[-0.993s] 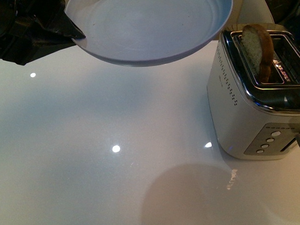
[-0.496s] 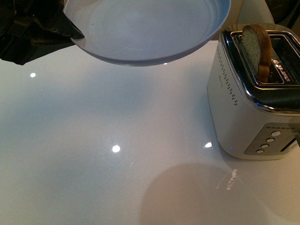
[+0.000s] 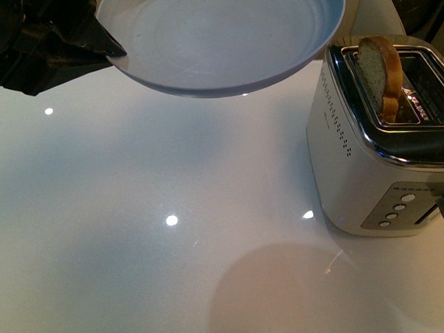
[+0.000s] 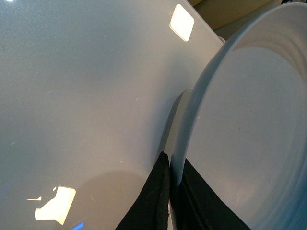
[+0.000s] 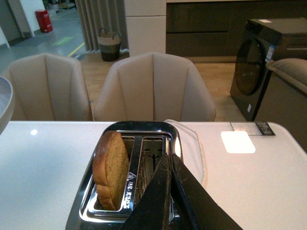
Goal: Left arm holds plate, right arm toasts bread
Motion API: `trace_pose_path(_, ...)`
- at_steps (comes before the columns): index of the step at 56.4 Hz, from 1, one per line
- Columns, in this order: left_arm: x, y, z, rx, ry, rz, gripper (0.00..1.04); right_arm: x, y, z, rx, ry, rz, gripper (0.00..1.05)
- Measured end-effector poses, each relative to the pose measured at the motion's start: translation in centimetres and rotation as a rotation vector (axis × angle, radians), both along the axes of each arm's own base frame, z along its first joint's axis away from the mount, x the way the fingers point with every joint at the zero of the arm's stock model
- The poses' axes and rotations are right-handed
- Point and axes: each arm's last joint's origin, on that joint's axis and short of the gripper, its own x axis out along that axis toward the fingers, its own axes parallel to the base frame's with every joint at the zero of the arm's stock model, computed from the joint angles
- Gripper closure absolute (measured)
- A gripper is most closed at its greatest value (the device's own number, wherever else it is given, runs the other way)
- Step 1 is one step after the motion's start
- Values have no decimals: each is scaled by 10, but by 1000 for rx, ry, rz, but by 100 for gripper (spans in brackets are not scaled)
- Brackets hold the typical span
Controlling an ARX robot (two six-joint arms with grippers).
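Left gripper (image 3: 110, 50): clamped on the rim of the plate (image 3: 223, 34), one finger on each face, holding it up off the table (image 3: 175, 272).
Plate: reaches out from the left gripper toward the toaster (image 3: 347, 154); its far edge hangs just beside the toaster's top. Nothing lies on it.
Right gripper (image 5: 169, 163): fingers pressed together with nothing between them, tips held up and short of the toaster.
Bread (image 3: 381, 69): stands on edge in the slot, well apart from the right gripper's tips, upper half clear of the toaster. It is well apart from the left gripper, past the plate's far edge.
Change: the right gripper has closed, risen and shifted. The plate has drifted slightly sideways and back, and the bread keeps the same slot and much the same height.
Meaning: this reads as the right gripper moving on after letting go of the bread in the toaster. The plate is ready beside the toaster. The right gripper would probably have to open and shift over to the bread's slot to lift the slice out.
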Motion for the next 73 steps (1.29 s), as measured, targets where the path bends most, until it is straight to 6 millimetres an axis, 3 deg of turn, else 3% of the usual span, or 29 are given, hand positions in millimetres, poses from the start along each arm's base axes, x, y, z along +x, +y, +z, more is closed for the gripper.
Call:
trace_pose_path(23,0,0,0,0,0,0,102,-30,0,-17,0,-1,3,103)
trace_pose_path(73,0,0,1,-1,-2,0,102,-58,-1,-9,0,-28,2,103)
